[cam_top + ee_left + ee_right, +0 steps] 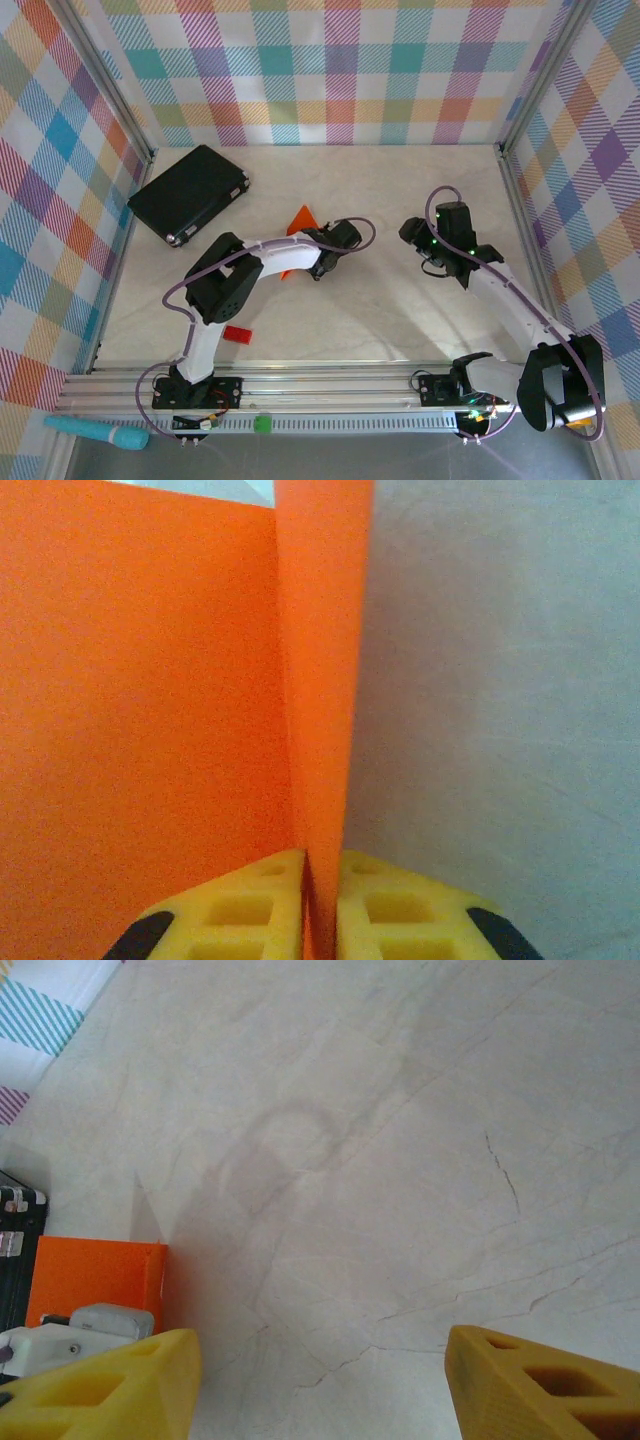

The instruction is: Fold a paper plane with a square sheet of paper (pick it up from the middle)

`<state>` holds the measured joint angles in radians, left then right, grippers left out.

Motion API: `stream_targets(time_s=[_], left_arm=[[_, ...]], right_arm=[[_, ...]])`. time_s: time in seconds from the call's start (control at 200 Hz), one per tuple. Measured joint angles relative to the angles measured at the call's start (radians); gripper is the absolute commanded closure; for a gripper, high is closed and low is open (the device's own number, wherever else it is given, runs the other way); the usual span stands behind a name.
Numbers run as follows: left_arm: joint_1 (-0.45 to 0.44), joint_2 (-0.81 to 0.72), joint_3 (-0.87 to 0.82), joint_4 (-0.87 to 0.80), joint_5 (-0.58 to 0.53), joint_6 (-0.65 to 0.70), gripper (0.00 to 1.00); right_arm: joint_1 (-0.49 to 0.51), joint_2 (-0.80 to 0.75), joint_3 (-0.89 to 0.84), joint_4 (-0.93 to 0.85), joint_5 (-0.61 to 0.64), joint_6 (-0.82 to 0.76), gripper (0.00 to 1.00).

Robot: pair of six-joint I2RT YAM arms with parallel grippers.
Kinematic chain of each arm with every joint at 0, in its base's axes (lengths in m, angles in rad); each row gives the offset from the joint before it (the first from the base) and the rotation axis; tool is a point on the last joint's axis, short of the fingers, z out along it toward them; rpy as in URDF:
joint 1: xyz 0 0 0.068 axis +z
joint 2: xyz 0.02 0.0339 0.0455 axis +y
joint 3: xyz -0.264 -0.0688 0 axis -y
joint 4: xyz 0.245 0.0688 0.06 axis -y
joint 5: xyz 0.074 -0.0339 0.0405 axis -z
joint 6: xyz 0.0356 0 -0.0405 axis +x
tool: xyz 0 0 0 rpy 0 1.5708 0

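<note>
Square sheet of paper [320, 680] | pinched in left claw [322, 885]; right claw [322, 1350] gaping

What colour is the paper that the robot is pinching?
Bright orange. The square sheet of paper shows best in the left wrist view.

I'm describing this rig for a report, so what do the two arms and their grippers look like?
The left arm and the right arm each have white links, black joints and a looping purple cable. The left fingers and the right fingers are yellow blocks with hollows; the left pair carry black patches.
</note>
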<state>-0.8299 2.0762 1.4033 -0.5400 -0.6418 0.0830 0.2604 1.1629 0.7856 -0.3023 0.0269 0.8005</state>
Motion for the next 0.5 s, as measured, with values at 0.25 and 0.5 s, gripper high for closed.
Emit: stream_targets(time_s=[0.25,0.5], left_arm=[[-0.036,0.016,0.0,0.004,0.013,-0.045,0.75],[-0.036,0.012,0.0,-0.004,0.028,-0.111,0.65]], right_arm=[[0.0,0.002,-0.002,-0.012,-0.001,0.008,0.35],[-0.004,0.018,-0.002,-0.014,-0.001,0.014,0.35]])
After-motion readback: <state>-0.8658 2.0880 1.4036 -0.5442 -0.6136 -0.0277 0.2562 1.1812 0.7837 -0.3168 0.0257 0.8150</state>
